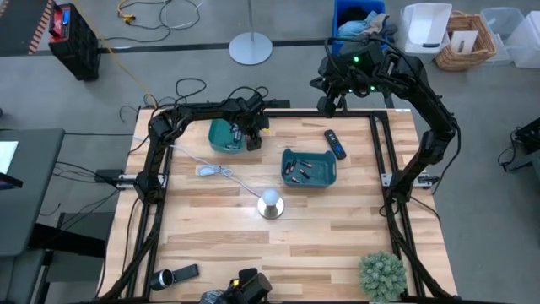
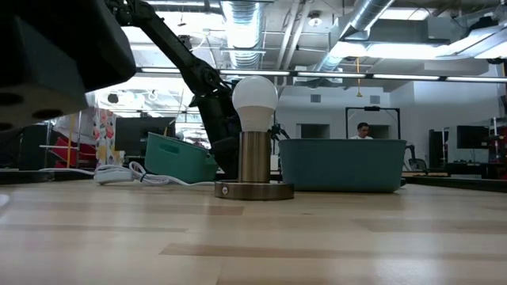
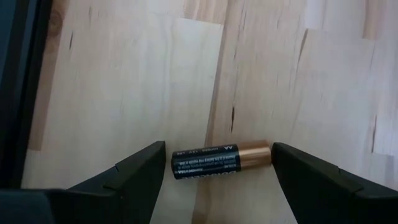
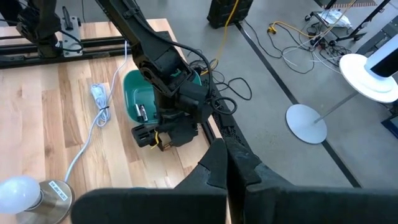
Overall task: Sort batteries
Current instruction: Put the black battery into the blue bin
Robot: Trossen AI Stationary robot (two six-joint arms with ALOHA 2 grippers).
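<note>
One battery (image 3: 221, 160), black with a copper end, lies flat on the wood between the fingers of my left gripper (image 3: 219, 168). That gripper is open and points steeply down, just right of the left teal bin (image 1: 224, 135). Its fingers stand at the battery's two ends. In the high view the left gripper (image 1: 252, 139) hides the battery. The right teal bin (image 1: 309, 169) holds several batteries (image 1: 297, 172). My right gripper (image 4: 227, 163) is shut on nothing and hangs high over the table's far right edge (image 1: 325, 105). My left gripper comes from above with its fingers along the battery, one finger (image 3: 146, 165) by the black end (image 3: 177, 163) and the other by the copper end (image 3: 264, 152). The battery lies on the table. I cannot tell whether either finger touches it.
A lamp with a white bulb (image 1: 270, 203) stands mid-table. A white cable (image 1: 215, 171) lies left of it. A black remote (image 1: 335, 143) is beside the right bin. A green plant (image 1: 381, 274) and a flashlight (image 1: 164, 277) sit at the near edge.
</note>
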